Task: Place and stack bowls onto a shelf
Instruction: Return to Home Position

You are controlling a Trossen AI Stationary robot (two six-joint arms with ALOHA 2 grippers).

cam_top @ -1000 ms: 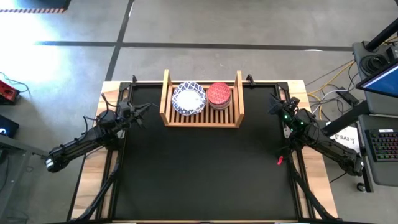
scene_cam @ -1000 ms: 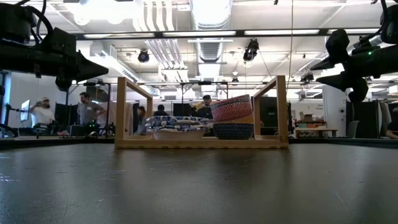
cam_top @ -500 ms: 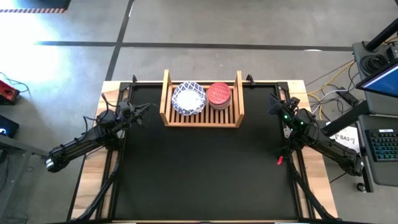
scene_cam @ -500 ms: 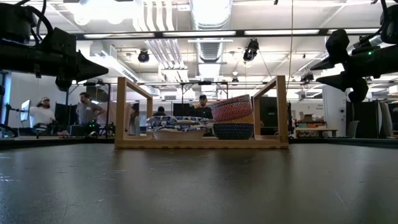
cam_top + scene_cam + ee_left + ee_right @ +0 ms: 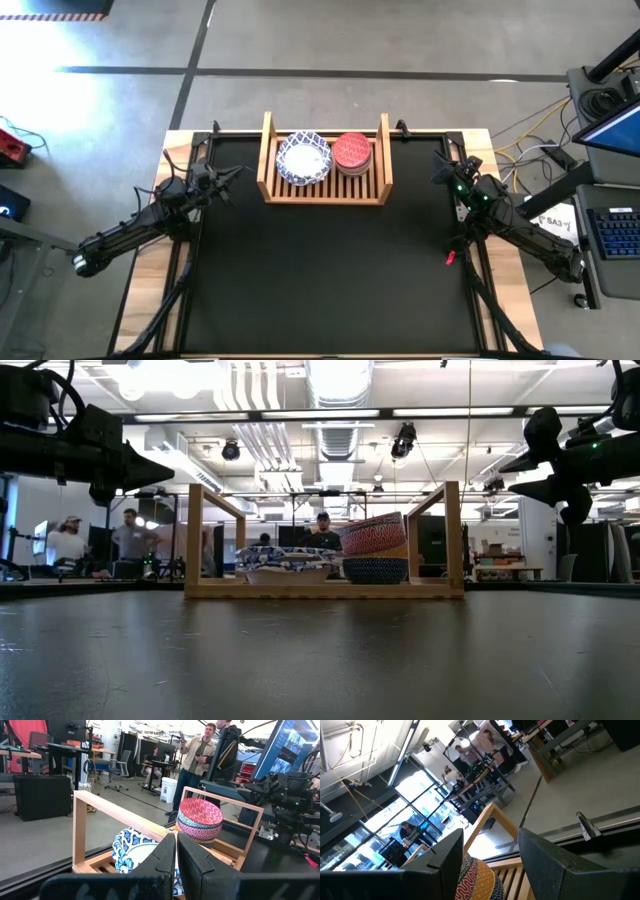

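The shelf [image 5: 325,192] stands at the middle of the bench's [image 5: 320,280] far edge, and it holds two stacks side by side between its upright boards. In its left half sit the white bowls [image 5: 303,158] with blue patterned rims, nested low. From the low view I cannot count how many. In its right half is the taller stack of small bowls, with the red bowl [image 5: 352,151] on top. A yellow edge shows under it and a blue bowl [image 5: 375,570] is at the bottom. The two stacks are just beside each other.

My left tool [image 5: 232,176] hangs raised near the bench's far left corner, its fingers [image 5: 167,857] pressed nearly together on nothing. My right tool [image 5: 438,172] hangs raised near the far right corner, fingers spread apart and empty. Both are well apart from the shelf.
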